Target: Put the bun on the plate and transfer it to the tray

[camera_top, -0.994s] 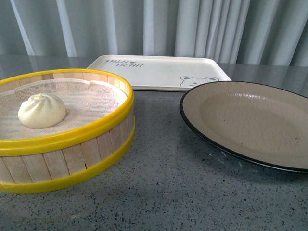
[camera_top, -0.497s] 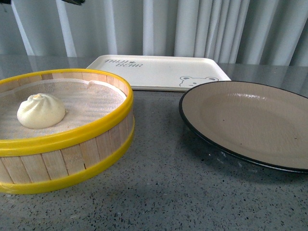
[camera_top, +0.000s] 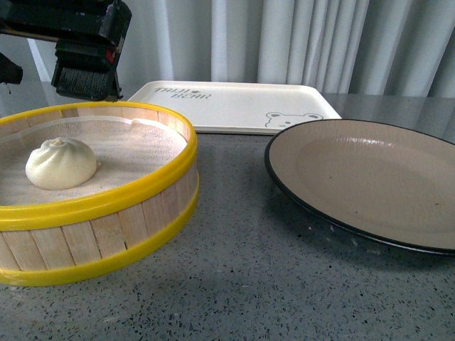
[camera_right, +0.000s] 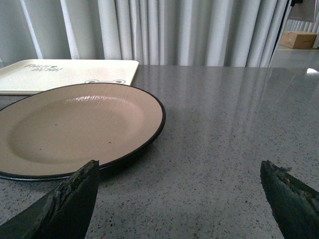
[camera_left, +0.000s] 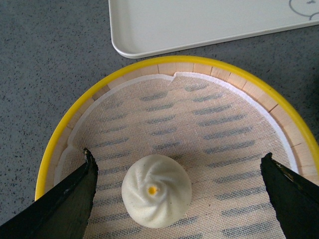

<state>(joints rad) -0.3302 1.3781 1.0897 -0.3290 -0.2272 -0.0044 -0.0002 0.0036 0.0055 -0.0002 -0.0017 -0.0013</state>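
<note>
The bun (camera_top: 61,163) lies on the cloth inside a yellow-rimmed steamer basket (camera_top: 135,186) at the left. My left gripper (camera_top: 50,82) hangs open above the basket's far side. In the left wrist view the bun (camera_left: 156,196) lies between the spread fingers, nearer one finger, and the gripper (camera_left: 178,155) touches nothing. The beige plate (camera_top: 370,181) with a black rim sits empty at the right. The cream tray (camera_top: 234,105) with the bear face lies behind both. My right gripper (camera_right: 179,164) is open and empty just above the table, next to the plate (camera_right: 75,124); it does not show in the front view.
The grey speckled table (camera_top: 242,277) carries everything. Pale curtains (camera_top: 298,42) hang behind it. In the right wrist view the tray (camera_right: 65,74) lies beyond the plate, and a cardboard box (camera_right: 299,39) stands far off past the table.
My left gripper has come down into the front view from the top left and now hangs over the basket. The bun, plate and tray have not moved.
</note>
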